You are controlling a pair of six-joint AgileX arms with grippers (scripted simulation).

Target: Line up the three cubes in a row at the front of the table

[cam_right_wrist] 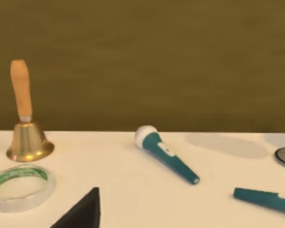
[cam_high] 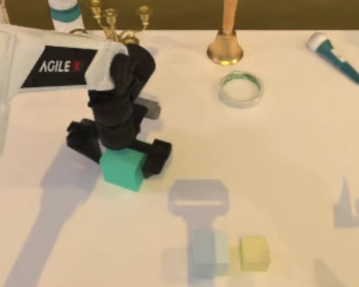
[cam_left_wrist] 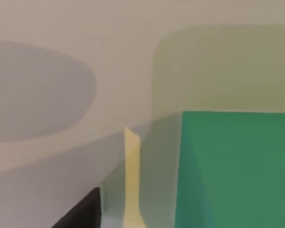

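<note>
The large teal-green cube (cam_high: 123,170) sits left of the table's (cam_high: 299,179) middle. My left gripper (cam_high: 121,150) hangs over it, open, one finger on either side. In the left wrist view the cube (cam_left_wrist: 237,171) fills one corner, and a gap separates it from the dark finger (cam_left_wrist: 80,213). At the front, the pale light-blue cube (cam_high: 209,253) and the small yellow cube (cam_high: 254,252) stand side by side, a little apart. My right arm is outside the top view. Its gripper is open and shows only one finger (cam_right_wrist: 85,213), with nothing near it.
Along the back stand a gold candelabra (cam_high: 116,21), a brass bell with a wooden handle (cam_high: 225,51), a roll of clear tape (cam_high: 241,88) and a teal-and-white microphone (cam_high: 334,55). A white-and-teal object (cam_high: 64,13) stands at the back left.
</note>
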